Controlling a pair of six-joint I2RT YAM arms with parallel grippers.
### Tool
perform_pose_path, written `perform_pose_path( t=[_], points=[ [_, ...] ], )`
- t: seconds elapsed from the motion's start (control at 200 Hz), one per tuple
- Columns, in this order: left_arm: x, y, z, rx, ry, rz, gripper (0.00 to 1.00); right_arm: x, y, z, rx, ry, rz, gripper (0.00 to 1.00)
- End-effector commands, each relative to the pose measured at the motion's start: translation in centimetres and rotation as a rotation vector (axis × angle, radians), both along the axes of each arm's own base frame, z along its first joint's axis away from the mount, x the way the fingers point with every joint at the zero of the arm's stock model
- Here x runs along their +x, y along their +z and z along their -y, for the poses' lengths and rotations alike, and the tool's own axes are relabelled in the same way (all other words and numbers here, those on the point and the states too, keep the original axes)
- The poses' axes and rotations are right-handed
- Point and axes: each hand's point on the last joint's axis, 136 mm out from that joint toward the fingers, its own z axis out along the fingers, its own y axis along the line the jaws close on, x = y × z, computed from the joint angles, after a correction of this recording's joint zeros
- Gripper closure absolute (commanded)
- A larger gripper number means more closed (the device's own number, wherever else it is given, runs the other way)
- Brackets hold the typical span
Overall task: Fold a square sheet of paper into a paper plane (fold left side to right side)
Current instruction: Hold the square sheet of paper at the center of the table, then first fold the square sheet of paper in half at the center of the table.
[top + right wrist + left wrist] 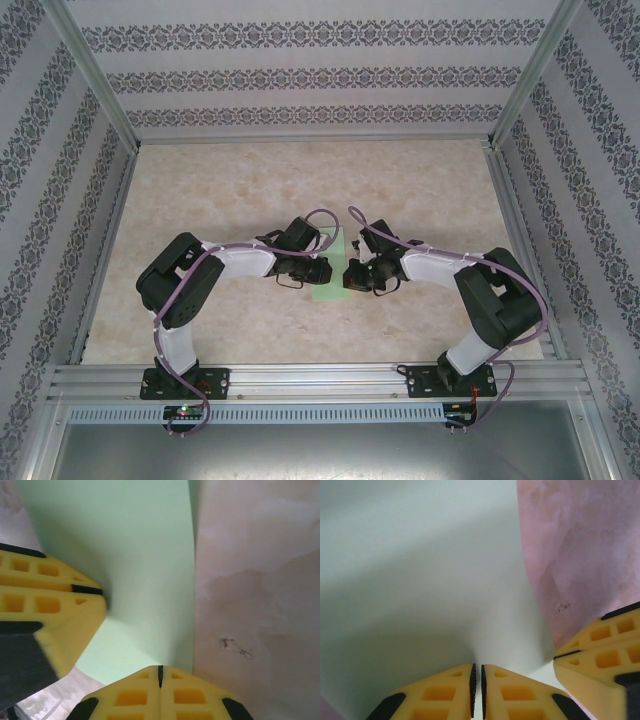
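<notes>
Top external view: the square sheet of paper [327, 290] lies flat on the marbled table [300, 180], and both arms reach in over it from opposite sides. The left gripper [322, 270] sits over the sheet's left part and the right gripper [352, 277] just off its right edge, so little more than a pale green strip of the sheet shows between and around them.

Left wrist view: the yellow fingers [445, 695] stand pressed almost together, with only a thin dark slit between the black pads. The sheet rises in a soft pucker straight into that slit, but this pincer is not clamped on the paper. Beyond the sheet's right edge lies bare table, and the other pincer's yellow fingers come in over that edge.

Right wrist view: the fingers [195, 700] are fully closed, the seam between them a single line. The sheet's near edge runs down to their tips; whether any paper is caught in that seam I cannot tell. The left pincer's tip rests on the sheet's left part, casting a shadow on it. The sheet's right edge is straight.
</notes>
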Motion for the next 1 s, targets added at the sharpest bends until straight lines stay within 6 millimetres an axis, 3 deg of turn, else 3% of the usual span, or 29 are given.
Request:
perform_pose_path(
  t=[0.0, 0.28, 0.719, 0.994],
  points=[
    [-0.3, 0.4, 0.0, 0.037, -0.021, 0.006, 0.84, -0.6, -1.5, 0.6, -0.053, 0.003, -0.018, 0.96],
    [2.2, 2.9, -0.3, 0.04, 0.002, 0.053, 0.84, -1.2, -3.0, 1.9, -0.13, 0.014, -0.05, 0.97],
    [5.4, 0.8, -1.5, 0.006, 0.063, 0.075, 0.84, -1.4, -3.1, 2.6, -0.17, 0.021, -0.048, 0.97],
    [7.5, -1.1, -3.9, 0.012, 0.184, 0.088, 0.87, -1.9, -3.5, 3.2, -0.196, 0.029, -0.063, 0.97]
  ],
)
